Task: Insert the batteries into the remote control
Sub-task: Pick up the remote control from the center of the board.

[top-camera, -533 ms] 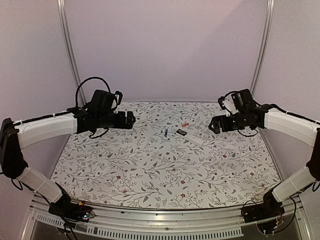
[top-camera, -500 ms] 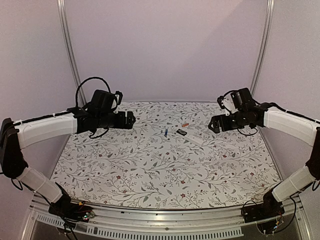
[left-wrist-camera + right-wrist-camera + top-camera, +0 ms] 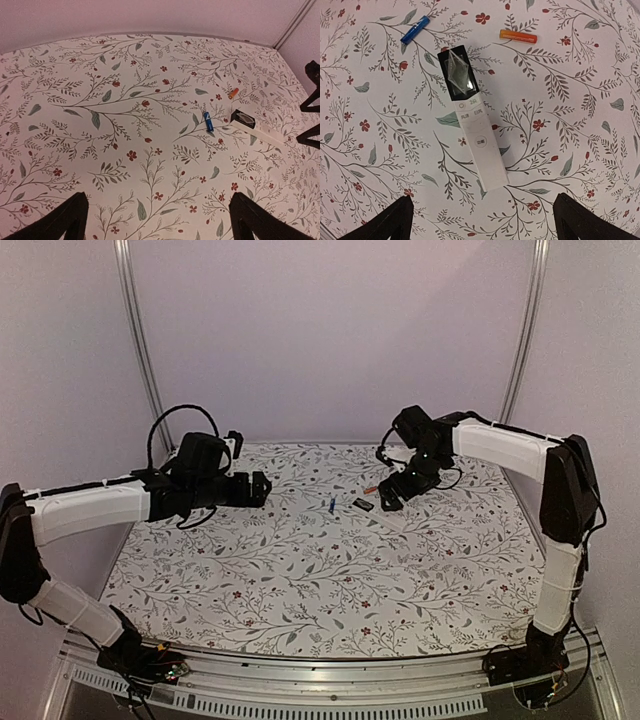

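Just below right tool (image 3: pixel 391 499), remote control (image 3: pixel 471 120)

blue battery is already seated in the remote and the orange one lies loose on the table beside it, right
No. The blue battery is not in the remote; it lies loose on the table near its dark end, as the right wrist view shows. The orange battery lies loose there too.

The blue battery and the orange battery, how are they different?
The blue battery is all blue; the orange battery is orange-red. In the right wrist view the blue battery lies slanted, left of the dark end of the remote; the orange battery lies almost level, to its right. Both are small, lie on the table, and nobody holds them.
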